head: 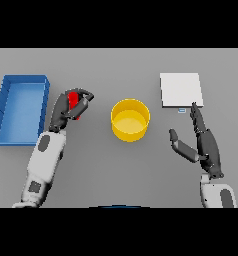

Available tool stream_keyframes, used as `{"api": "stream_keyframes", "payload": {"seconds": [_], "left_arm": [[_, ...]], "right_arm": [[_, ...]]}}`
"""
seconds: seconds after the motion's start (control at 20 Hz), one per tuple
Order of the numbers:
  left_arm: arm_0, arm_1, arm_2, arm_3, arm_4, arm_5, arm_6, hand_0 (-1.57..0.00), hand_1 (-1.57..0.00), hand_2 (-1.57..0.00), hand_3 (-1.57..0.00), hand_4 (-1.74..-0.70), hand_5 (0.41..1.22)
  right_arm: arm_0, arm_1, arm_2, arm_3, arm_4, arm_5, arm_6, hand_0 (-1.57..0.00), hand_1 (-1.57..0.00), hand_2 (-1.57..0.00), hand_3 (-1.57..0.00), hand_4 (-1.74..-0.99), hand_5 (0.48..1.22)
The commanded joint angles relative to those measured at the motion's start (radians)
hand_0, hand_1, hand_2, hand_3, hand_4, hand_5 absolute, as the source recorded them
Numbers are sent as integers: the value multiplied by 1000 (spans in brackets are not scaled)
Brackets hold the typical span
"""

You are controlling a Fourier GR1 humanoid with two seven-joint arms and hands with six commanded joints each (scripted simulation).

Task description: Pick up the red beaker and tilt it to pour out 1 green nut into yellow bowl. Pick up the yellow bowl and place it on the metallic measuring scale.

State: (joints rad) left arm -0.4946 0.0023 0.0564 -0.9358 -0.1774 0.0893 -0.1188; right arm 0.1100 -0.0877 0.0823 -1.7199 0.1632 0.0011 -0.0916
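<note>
Right hand (206,145) spread flat; left hand (71,107) clasps red beaker (74,104) beside yellow bowl (130,119).

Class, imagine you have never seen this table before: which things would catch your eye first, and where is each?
The yellow bowl stands out at the table's centre. To its left, the left hand is curled round the red beaker, beside a blue tray at the far left. The metallic measuring scale lies upper right, above the open right hand.
</note>
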Motion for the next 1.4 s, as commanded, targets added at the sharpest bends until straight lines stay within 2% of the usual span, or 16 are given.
{"api": "stream_keyframes", "payload": {"seconds": [0.0,0.05,0.2,0.35,0.45,0.55,0.7,0.8,0.9,1.1,1.2,1.35], "left_arm": [[6,-2,5,-9,6,-5,-3,-1206,-1214,-1220,-1217,-1445,1109],[4,-8,6,-7,-1,2,1,-1279,-1286,-1290,-1288,-1447,1132],[14,-10,11,-25,13,19,-46,-1422,-1425,-1427,-1426,-1591,1123],[-12,8,8,-34,32,20,-36,-1495,-1496,-1497,-1497,-1664,1108],[3,20,-4,-77,39,24,-53,-1522,-1523,-1524,-1523,-1692,1100],[-11,24,-32,-132,26,41,-17,-1540,-1540,-1541,-1541,-1709,1097],[-19,69,-107,-197,-43,42,55,-1555,-1555,-1556,-1555,-1725,1107],[-49,126,-190,-209,-127,1,107,-1561,-1561,-1561,-1561,-1731,1119],[-65,154,-239,-213,-165,-26,129,-1563,-1563,-1563,-1563,-1733,1119],[-87,162,-292,-227,-187,-39,166,-1563,-1563,-1563,-1563,-1733,1113],[-118,185,-360,-219,-265,-37,192,-1566,-1566,-1566,-1566,-1736,1112],[-189,236,-486,-186,-407,-63,213,-1568,-1568,-1568,-1568,-1738,1137]], "right_arm": [[5,5,6,6,1,4,-15,1,1,1,1,-1291,684],[1,6,7,5,2,3,-14,1,1,1,1,-1293,682],[-5,6,5,10,4,1,-17,1,1,1,1,-1296,682],[-3,3,12,9,19,-2,-31,1,1,1,1,-1274,674],[-24,5,10,18,25,-10,-15,1,1,1,1,-1254,667],[2,2,22,9,34,-3,-42,1,1,1,1,-1255,672],[0,4,24,-2,49,-16,-31,1,1,1,1,-1249,679],[-1,-7,21,0,60,-19,-11,1,1,1,1,-1245,688],[-7,5,30,-4,68,-26,-9,1,1,1,1,-1243,694],[21,4,37,-25,66,-17,-8,1,1,1,1,-1243,710],[11,-2,31,-28,62,-15,5,1,1,1,1,-1251,714],[8,5,34,-13,58,-10,-8,1,1,1,1,-1266,720]]}}
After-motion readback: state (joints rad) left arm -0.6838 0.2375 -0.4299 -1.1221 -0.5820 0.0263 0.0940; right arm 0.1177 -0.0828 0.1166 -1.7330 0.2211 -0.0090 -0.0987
